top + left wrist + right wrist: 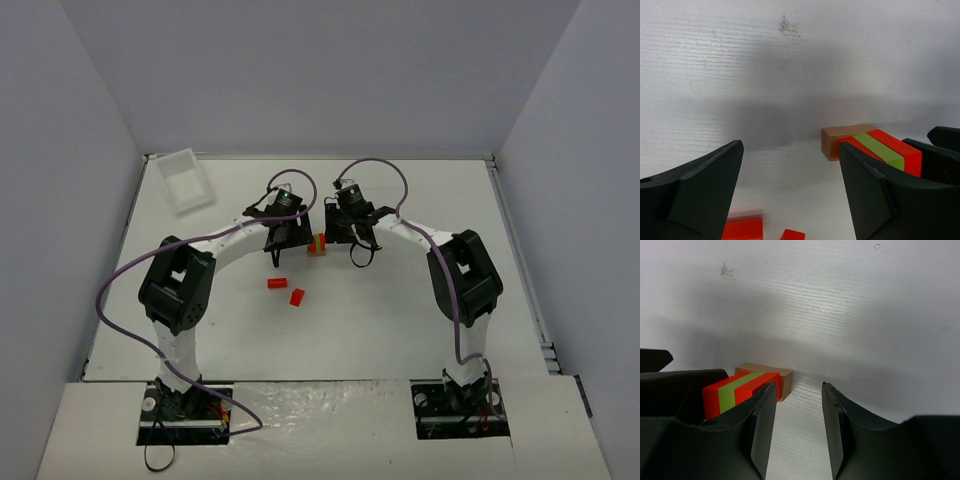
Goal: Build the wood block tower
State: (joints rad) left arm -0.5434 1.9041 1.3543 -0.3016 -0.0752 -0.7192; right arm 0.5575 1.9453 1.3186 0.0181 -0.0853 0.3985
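Note:
The wood block tower stands between my two grippers at mid-table. In the left wrist view it shows a tan base with red, lime-green and red pieces on it, and it also shows in the right wrist view. No triangular piece is in view. My left gripper is open and empty, and its right finger is just beside the tower. My right gripper is open and empty, and its left finger is beside the tower's other side.
Two loose red blocks lie on the table nearer than the tower; they also show in the left wrist view. A clear plastic tray sits at the far left corner. Grey walls enclose the table.

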